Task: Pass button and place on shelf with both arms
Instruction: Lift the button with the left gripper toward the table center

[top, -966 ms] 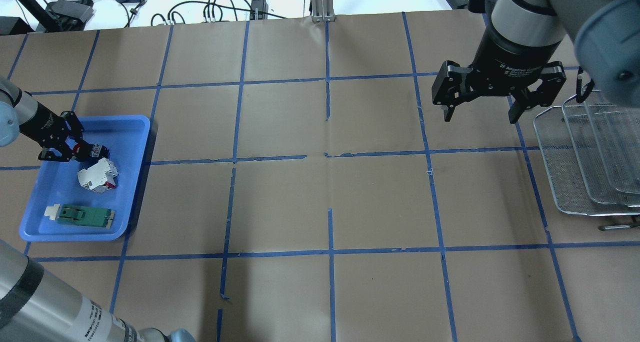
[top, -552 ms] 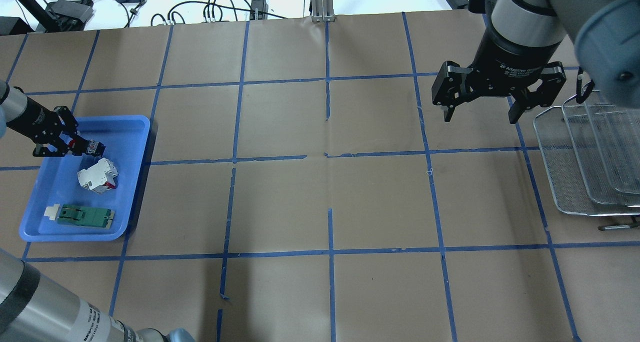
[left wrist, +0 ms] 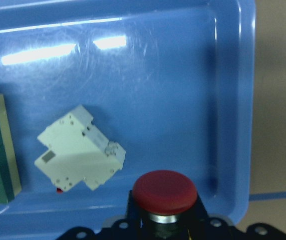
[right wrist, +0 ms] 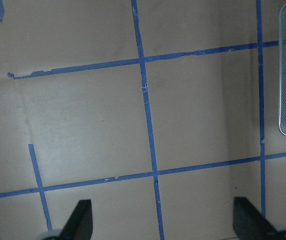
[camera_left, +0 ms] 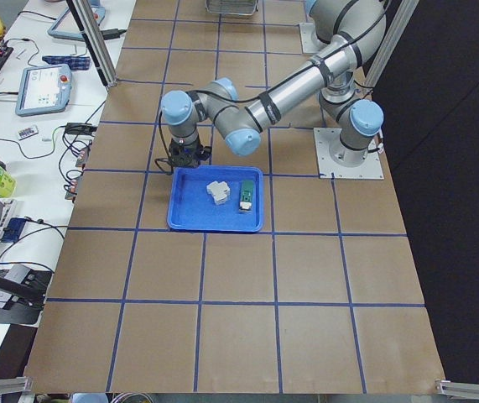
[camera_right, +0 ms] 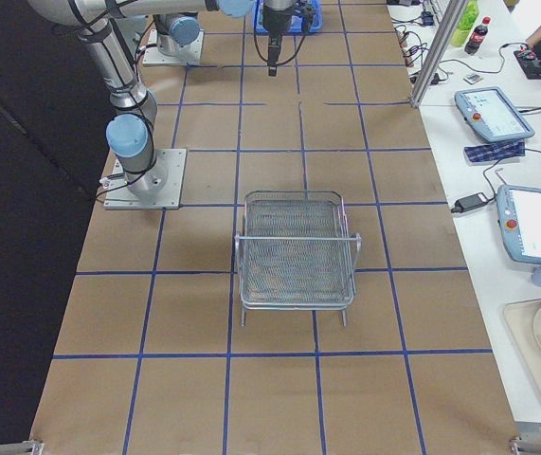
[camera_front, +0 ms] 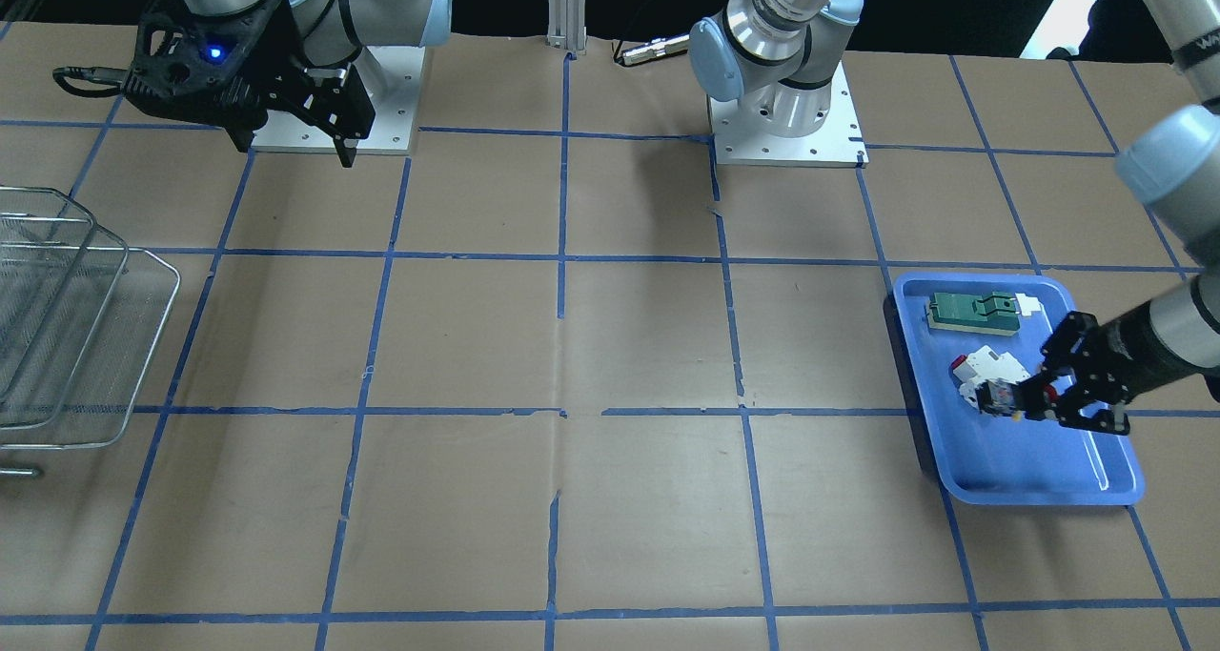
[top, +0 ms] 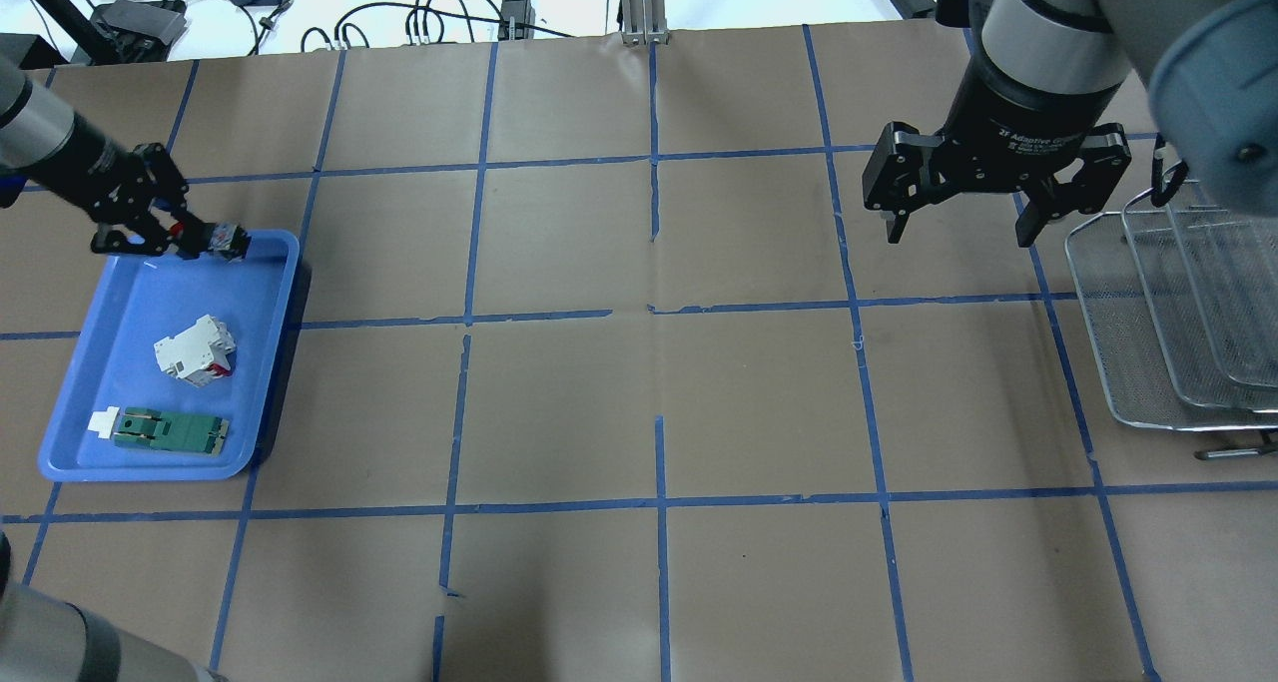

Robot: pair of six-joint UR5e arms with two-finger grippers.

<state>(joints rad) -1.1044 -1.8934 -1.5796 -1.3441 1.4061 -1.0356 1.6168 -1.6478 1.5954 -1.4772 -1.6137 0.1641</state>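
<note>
Above the blue tray (top: 120, 313) at the worktop's left edge, my left gripper (top: 180, 235) is clenched on the button (top: 228, 239) and holds it in the air, clear of the white block (top: 195, 347) and the green part (top: 165, 429) lying in the tray below. I judge the button to be light and rigid, a hard plastic body that will not give under the jaws. The smooth domed red cap (left wrist: 165, 191) looks slippery and is probably sprung, so I would not squeeze it. The black body between the cap and the labelled end is the place to hold, with the jaws across its sides. From the overhead and front views the long axis runs roughly in line with the jaws and roughly square to the worktop. Red shows back between the jaws, and the colourful end sticks out beyond them down toward the tray. I cannot read its exact tilt. That free end is what I would offer for the pass. My right gripper (top: 963, 231) hangs released and empty, jaws wide apart, near the shelf (top: 1128, 352) at the worktop's right edge, well apart from the button.
</note>
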